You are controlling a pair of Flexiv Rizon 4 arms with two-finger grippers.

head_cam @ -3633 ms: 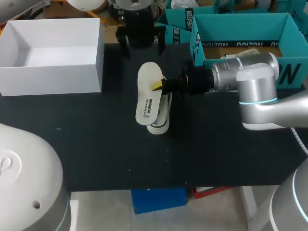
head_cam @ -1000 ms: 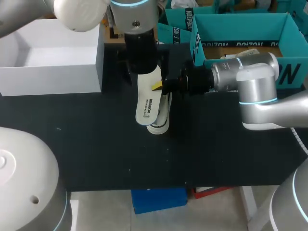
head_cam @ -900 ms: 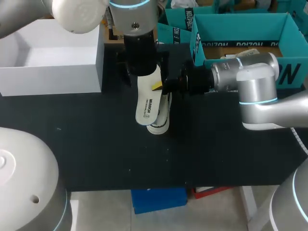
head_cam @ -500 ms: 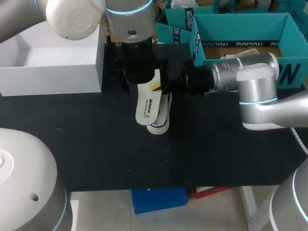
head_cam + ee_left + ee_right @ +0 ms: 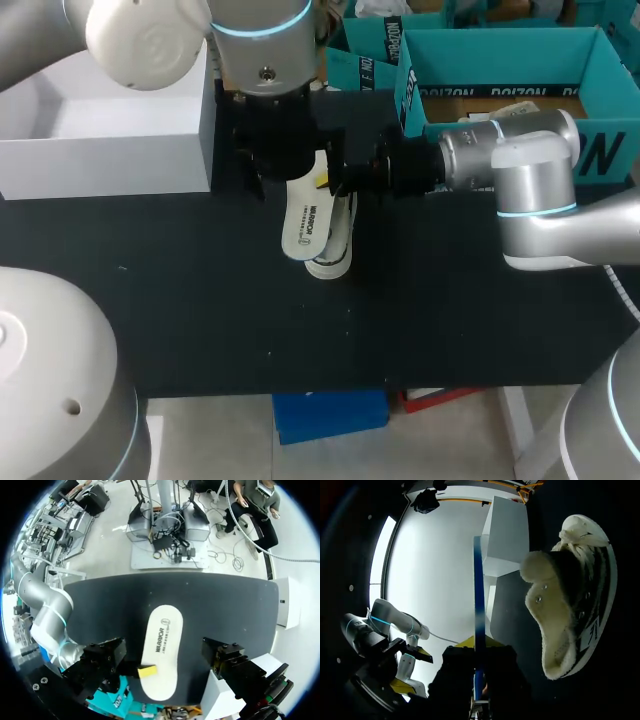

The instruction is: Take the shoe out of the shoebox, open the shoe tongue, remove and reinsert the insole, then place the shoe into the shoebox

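My right gripper (image 5: 326, 179) holds the white insole (image 5: 306, 222) by its edge, flat above the table and over the white shoe (image 5: 337, 252), which stands on its sole. In the right wrist view the insole (image 5: 478, 605) shows edge-on between the yellow tips of the right gripper (image 5: 478, 643), with the shoe (image 5: 570, 605) beside it. My left gripper (image 5: 290, 168) hangs open over the insole's far end. In the left wrist view its black fingers (image 5: 105, 655) straddle the insole (image 5: 161, 650) without touching it. The white shoebox (image 5: 100, 110) stands open at the back left.
Teal boxes (image 5: 500, 70) stand at the back right, behind my right arm. The black table (image 5: 200, 300) stretches bare toward its front edge. The shoebox wall (image 5: 206, 130) is close to the left of my left gripper.
My left arm has come over the insole's far end, fingers open throughout. My right gripper, the insole and the shoe have stayed put.
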